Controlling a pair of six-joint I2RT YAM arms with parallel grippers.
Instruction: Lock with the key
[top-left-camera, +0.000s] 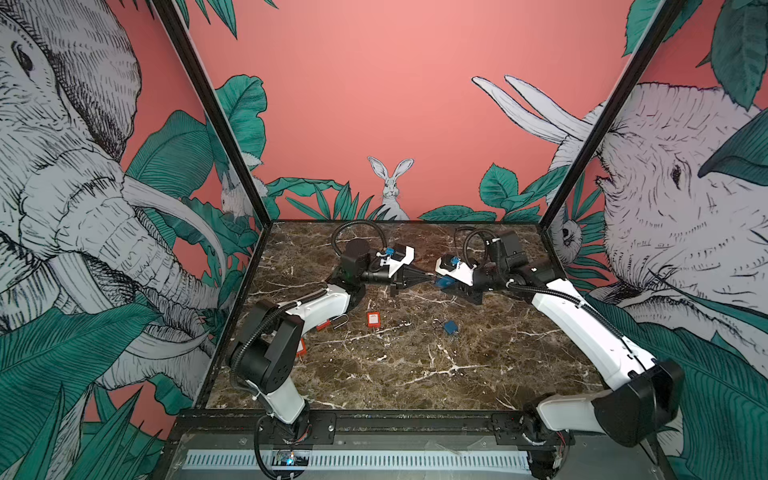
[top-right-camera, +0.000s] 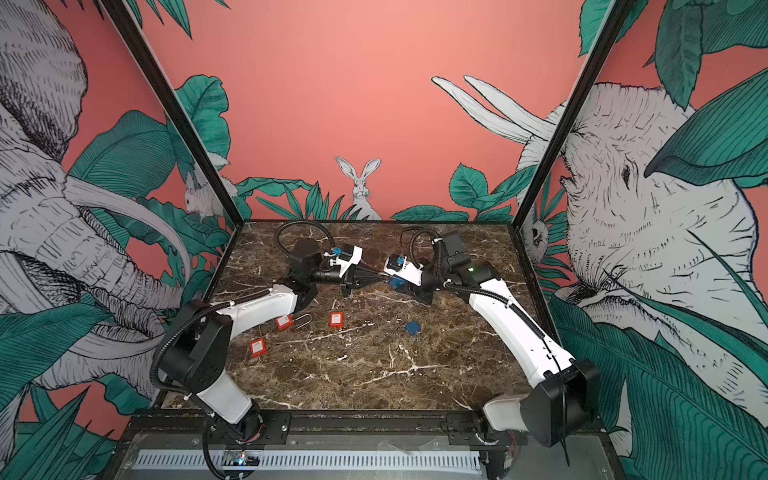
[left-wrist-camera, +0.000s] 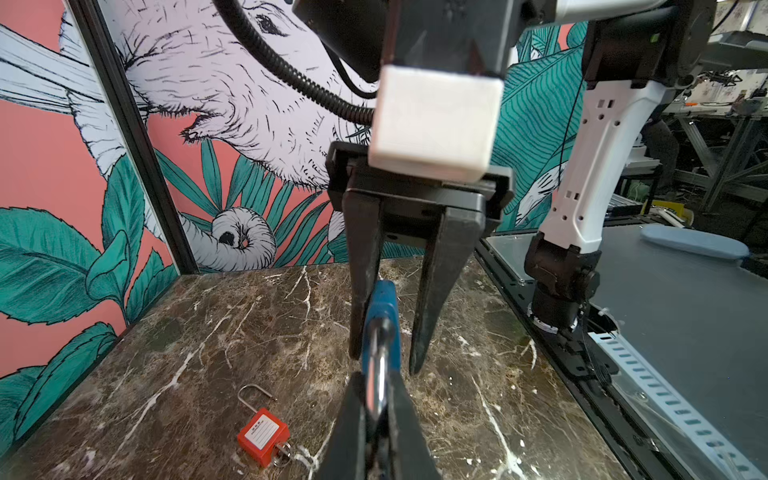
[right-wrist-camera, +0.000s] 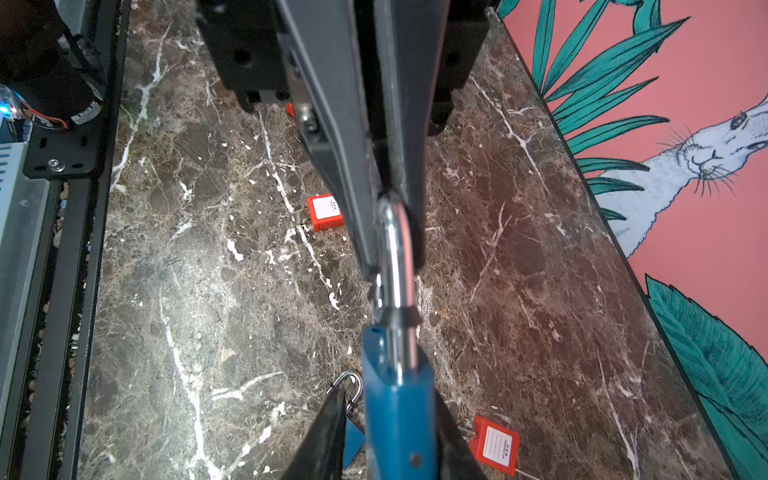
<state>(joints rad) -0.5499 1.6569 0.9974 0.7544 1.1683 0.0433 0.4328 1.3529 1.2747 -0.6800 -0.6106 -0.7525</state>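
Note:
A blue padlock (top-left-camera: 443, 283) (top-right-camera: 398, 282) hangs above the marble table (top-left-camera: 415, 374) near its back middle, between both grippers. My left gripper (left-wrist-camera: 376, 384) (top-left-camera: 427, 277) is shut on its silver shackle (left-wrist-camera: 379, 365) (right-wrist-camera: 397, 249). My right gripper (right-wrist-camera: 390, 440) (left-wrist-camera: 386, 361) faces it with its jaws around the blue body (right-wrist-camera: 399, 415). One finger lies against the body and a narrow gap shows at the other. No key shows at the held padlock. A key ring (left-wrist-camera: 283, 451) hangs from a red padlock (left-wrist-camera: 262, 435) on the table.
A second blue padlock (top-left-camera: 449, 327) (top-right-camera: 412, 327) lies on the table below the grippers. Red padlocks (top-right-camera: 336, 320) (top-right-camera: 283, 322) (top-right-camera: 257, 347) lie toward the left, two close to my left arm. Black frame posts and printed walls bound the table.

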